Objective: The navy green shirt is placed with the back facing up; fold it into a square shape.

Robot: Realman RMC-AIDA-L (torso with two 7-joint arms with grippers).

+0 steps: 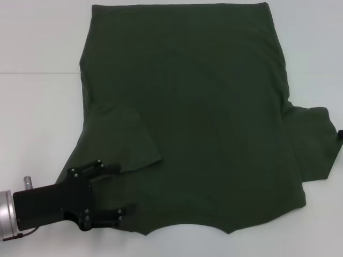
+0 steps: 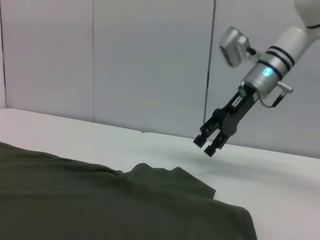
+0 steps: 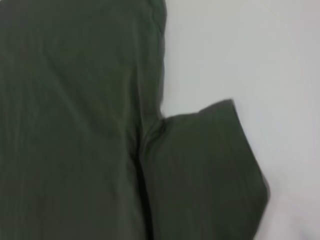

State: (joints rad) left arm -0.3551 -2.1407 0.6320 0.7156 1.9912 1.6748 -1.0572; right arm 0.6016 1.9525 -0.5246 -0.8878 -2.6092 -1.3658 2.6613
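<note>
The navy green shirt [image 1: 203,118] lies spread on the white table [image 1: 37,107], collar edge toward me. Its left sleeve [image 1: 126,139] is folded in over the body, while the right sleeve [image 1: 311,144] sticks out flat. My left gripper [image 1: 114,190] is low at the shirt's near left corner, open, its fingers above the fabric. Only a black tip of my right gripper [image 1: 339,136] shows at the right sleeve's outer edge. The left wrist view shows the right gripper [image 2: 209,145] hanging above the table, fingers slightly apart and holding nothing. The right sleeve [image 3: 200,170] shows in the right wrist view.
White table surface [image 2: 280,185] borders the shirt on the left, the right and along the near edge. A pale wall [image 2: 125,60] stands behind the table in the left wrist view.
</note>
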